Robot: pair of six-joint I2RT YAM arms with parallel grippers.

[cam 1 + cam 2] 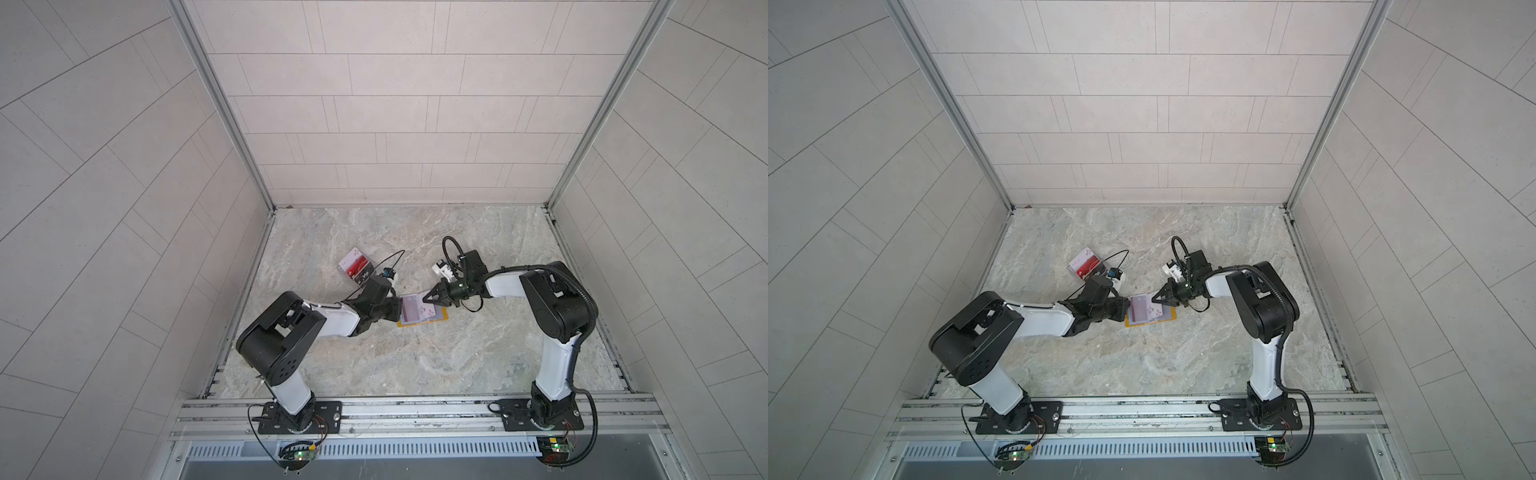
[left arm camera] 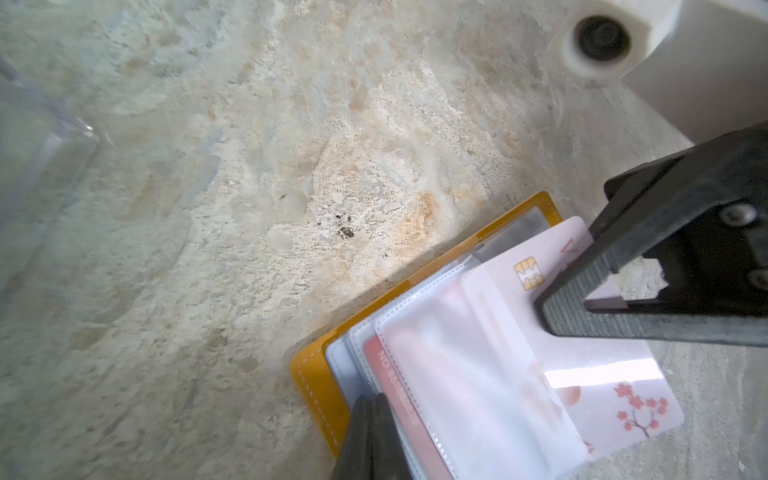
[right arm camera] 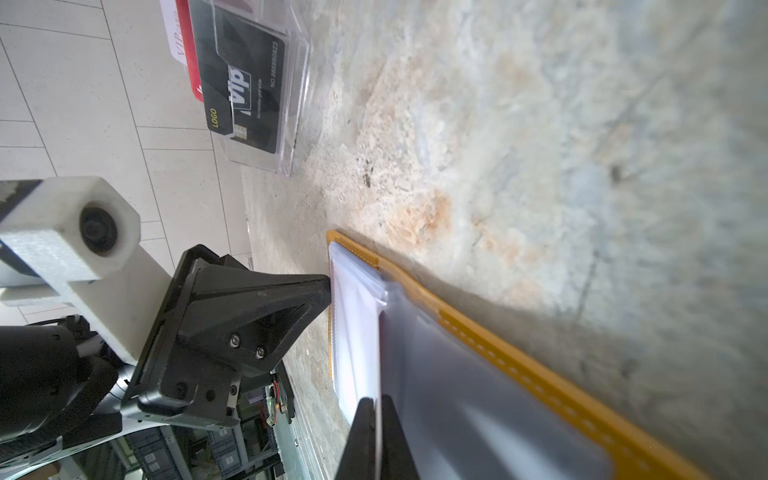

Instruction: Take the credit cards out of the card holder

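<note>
Now anchoring card holder [image 2: 316, 376] with left hand [image 2: 371, 409] clamped on it, pinching whitish card [image 2: 615, 374] in right hand [image 3: 376, 411] to draw it out.

A: What surrounds the workspace?
B: Pale grey tiled walls [image 1: 374, 104] at the far side, left and right, joined by metal corner posts [image 1: 221, 104].
A: And underneath?
B: A marbled grey-beige stone bench [image 1: 415, 365], evenly lit, with a slotted aluminium rail [image 1: 415, 415] along its near edge. A vented grey metal panel [image 1: 415, 449] sits nearer still.
</note>
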